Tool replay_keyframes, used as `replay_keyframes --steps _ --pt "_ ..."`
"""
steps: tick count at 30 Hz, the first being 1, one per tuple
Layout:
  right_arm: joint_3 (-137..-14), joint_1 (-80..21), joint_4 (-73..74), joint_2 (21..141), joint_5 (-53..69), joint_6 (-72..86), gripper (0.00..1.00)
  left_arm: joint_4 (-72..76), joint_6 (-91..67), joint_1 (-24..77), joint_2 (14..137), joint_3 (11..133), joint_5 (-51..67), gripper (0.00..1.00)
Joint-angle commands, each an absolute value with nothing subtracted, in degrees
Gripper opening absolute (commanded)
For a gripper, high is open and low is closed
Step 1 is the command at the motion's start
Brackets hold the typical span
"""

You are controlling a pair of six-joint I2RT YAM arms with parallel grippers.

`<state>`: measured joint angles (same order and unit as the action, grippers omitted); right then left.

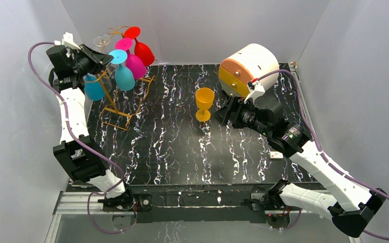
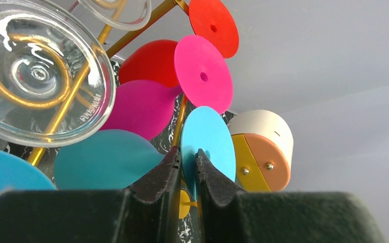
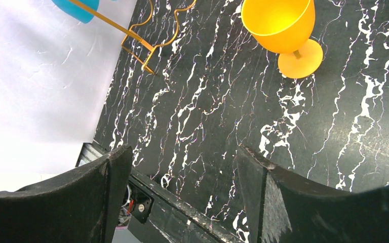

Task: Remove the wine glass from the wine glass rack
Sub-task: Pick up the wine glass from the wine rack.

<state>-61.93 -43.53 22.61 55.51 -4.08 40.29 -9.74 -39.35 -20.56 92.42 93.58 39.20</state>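
Wine glass rack (image 2: 131, 32) stands at the far left of the table, and several coloured glasses hang from it, bowls down. The one in hand is the cyan wine glass (image 1: 124, 77), on the side of the rack away from the left arm. It sits between a magenta glass (image 1: 134, 65) deeper in the rack and a darker blue glass (image 1: 93, 87) on the rack's outer side.

It hangs upside down. Its long axis is close to vertical, with the flat foot (image 2: 206, 136) up by the rack's hooks and the mouth facing the table. In the left wrist view the foot shows as a disc seen partly edge-on.

I judge the step to be the grasp itself. The left gripper (image 2: 187, 161) is beside the top of the rack with its jaws nearly together, and the rim of that foot lies in the narrow slot between them. It looks pinched, though how firmly cannot be told.

The right gripper (image 3: 182, 152) is well away from the rack, jaws wide and holding nothing. It hovers by a yellow goblet (image 1: 204, 104) that stands upright.

The next move probably calls for sliding the stem sideways out of its hook rather than pulling down. Which way the hook opens is hidden. The bowl should be kept from swinging into the magenta glass.
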Motion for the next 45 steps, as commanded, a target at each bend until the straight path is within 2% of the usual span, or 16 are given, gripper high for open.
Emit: replay_keyframes --steps 1,17,45 --pt "-64.34 -43.60 21.33 55.19 -4.26 40.21 0.83 -15.90 -39.40 -20.73 91.68 90.36 39.69 0.00" --pt "-63.91 -43.68 20.62 55.24 -3.65 40.85 0.83 -6.80 -46.88 -21.01 89.86 89.80 46.81 0.00" --pt "-63.72 -43.67 20.48 55.37 -3.41 41.48 0.83 -1.30 -49.74 -21.07 88.04 89.12 52.80 0.00"
